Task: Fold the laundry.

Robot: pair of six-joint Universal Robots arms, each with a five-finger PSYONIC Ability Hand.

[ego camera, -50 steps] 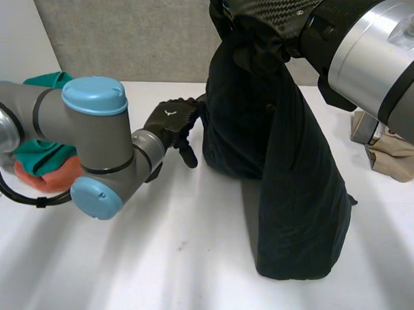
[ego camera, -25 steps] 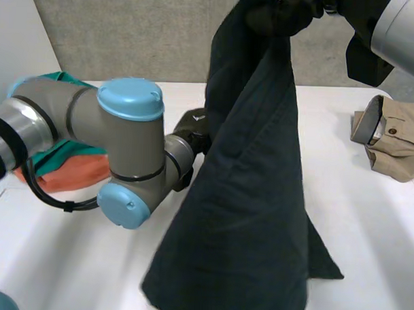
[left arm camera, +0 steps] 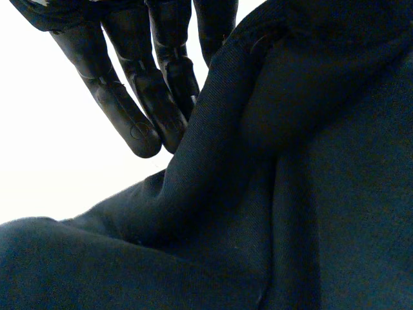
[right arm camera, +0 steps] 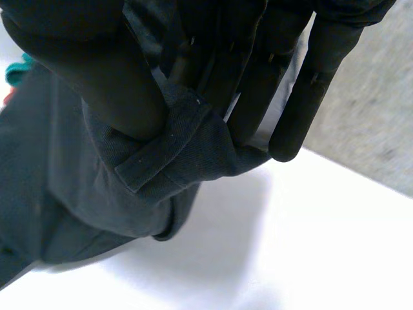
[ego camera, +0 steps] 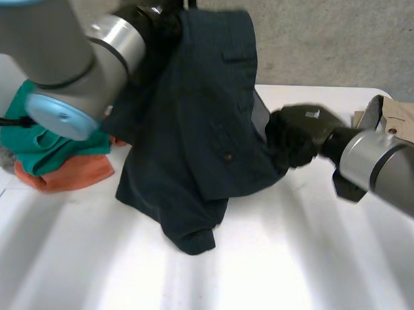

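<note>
A dark navy garment (ego camera: 194,127) hangs from my left hand (ego camera: 161,14), which is raised high at the back left. Its lower end rests crumpled on the white table (ego camera: 291,267). In the left wrist view the cloth (left arm camera: 290,194) rises into the palm beside the nearly straight fingers (left arm camera: 139,84). My right hand (ego camera: 299,134) is low over the table at the garment's right edge. Its thumb (right arm camera: 97,71) and fingers (right arm camera: 258,77) pinch a band-like hem of the cloth (right arm camera: 58,187).
A pile of teal and orange clothes (ego camera: 50,156) lies at the table's left side, under the left arm. A folded tan garment (ego camera: 398,121) sits at the far right. A grey wall stands behind the table.
The left hand closed on the garment and rose to the back left. The right hand came down from high up to low over the table at the right, so the cloth now spreads between both hands.
</note>
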